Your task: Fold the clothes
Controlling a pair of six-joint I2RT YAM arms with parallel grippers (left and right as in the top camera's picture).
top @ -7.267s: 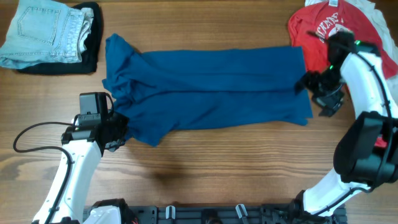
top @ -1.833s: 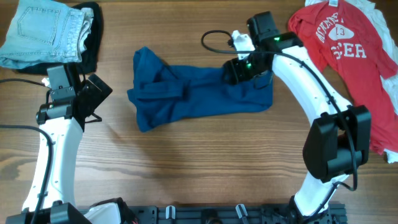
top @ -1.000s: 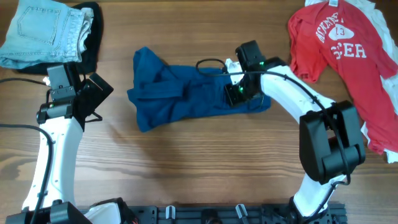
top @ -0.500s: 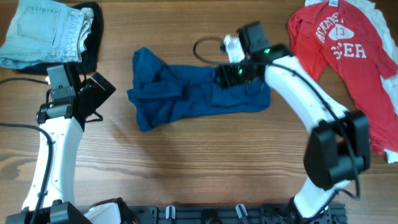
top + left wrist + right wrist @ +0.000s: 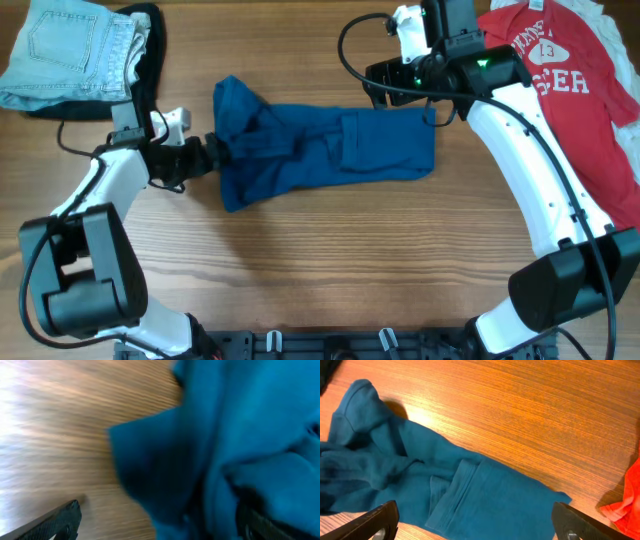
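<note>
Dark blue shirt (image 5: pixel 330 150), folded into a band, lay across the middle of the table (image 5: pixel 300 270). Left gripper (image 5: pixel 212 152), fingers spread wide, straddled the shirt's bunched left end. Right gripper (image 5: pixel 375 88), fingers wide and empty, hung over its far edge. Red T-shirt (image 5: pixel 560 80) occupied the far right corner; pale jeans (image 5: pixel 75 50) atop a black garment (image 5: pixel 150 70), the far left.

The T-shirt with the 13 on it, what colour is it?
The T-shirt is red with white lettering, clearest in the overhead view.

Left gripper (image 5: pixel 208 153) and right gripper (image 5: pixel 392 80), both wide open.
</note>
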